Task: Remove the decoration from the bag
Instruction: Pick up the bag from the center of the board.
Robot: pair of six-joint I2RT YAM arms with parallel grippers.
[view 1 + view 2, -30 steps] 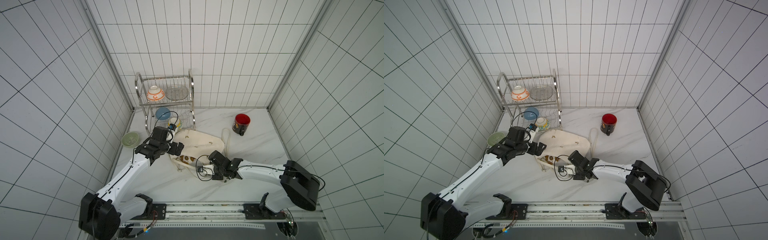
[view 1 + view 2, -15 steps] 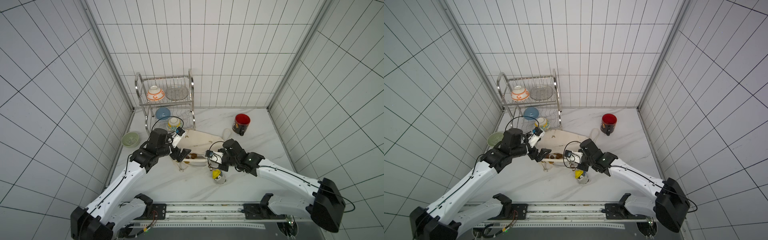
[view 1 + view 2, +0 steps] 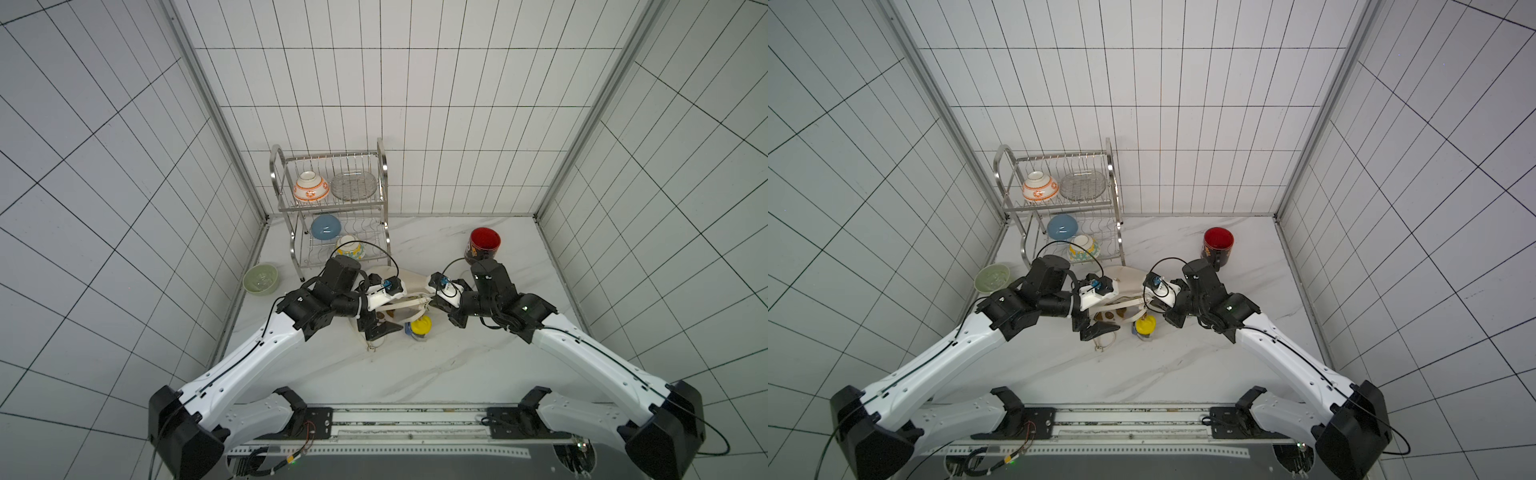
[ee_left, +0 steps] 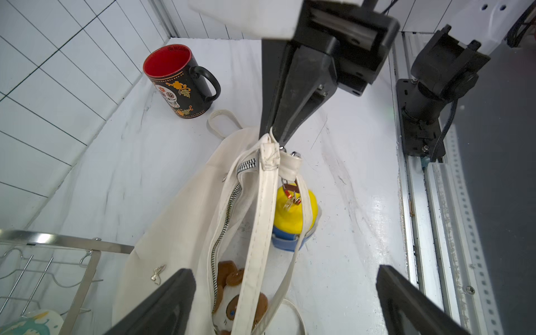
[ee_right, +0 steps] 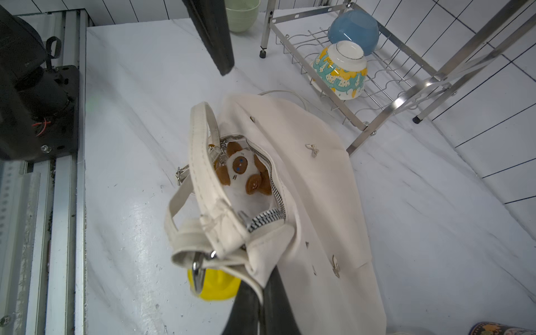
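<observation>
Brown-and-white plush decoration (image 4: 232, 303) lies in the cream fabric bag's (image 4: 174, 220) unzipped mouth, bottom centre, between the left gripper's (image 4: 284, 271) wide-spread jaws; the right gripper (image 4: 277, 130) clamps the bag's end.

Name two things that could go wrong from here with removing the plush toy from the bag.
1. The right gripper, jaws shut, pinches only one end of the floppy cream-white fabric bag; it might slip, closing the zip opening.
2. A white stitched strap crosses that opening over the brown-and-white plush toy; the open left gripper could snag it instead.
</observation>
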